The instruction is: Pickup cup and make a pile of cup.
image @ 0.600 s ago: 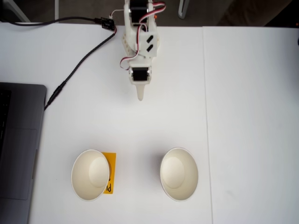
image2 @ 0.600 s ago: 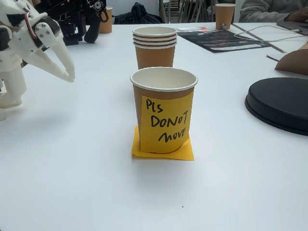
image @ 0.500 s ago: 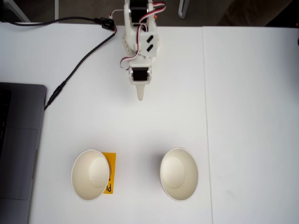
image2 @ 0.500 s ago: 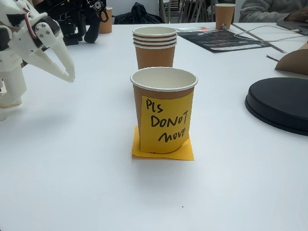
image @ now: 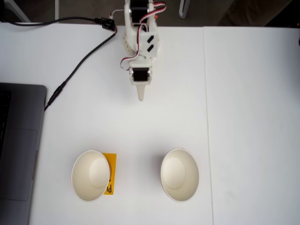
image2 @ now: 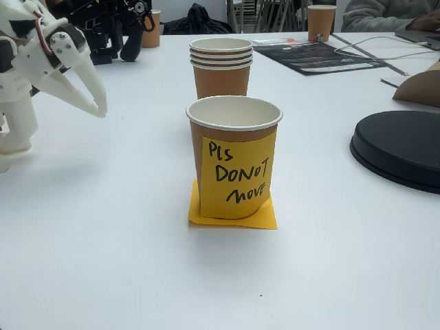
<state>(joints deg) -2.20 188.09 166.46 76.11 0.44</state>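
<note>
1. Cup (image2: 234, 155), labelled, stands on a sticky note (image2: 232, 214); pile (image2: 221, 67) behind at 12 o'clock.
2. Light, crushable paper: likely best pinched gently at the rim.
3. Hand (image2: 98, 108) hangs empty, fingers together.

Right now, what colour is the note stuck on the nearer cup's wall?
Yellow, with black handwriting; the note on the cup shows best in a fixed view from the side.

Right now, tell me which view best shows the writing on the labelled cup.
The low fixed view: the cup faces it, its yellow label reading "Pls do not move". From above, the cup shows its inside.
</note>
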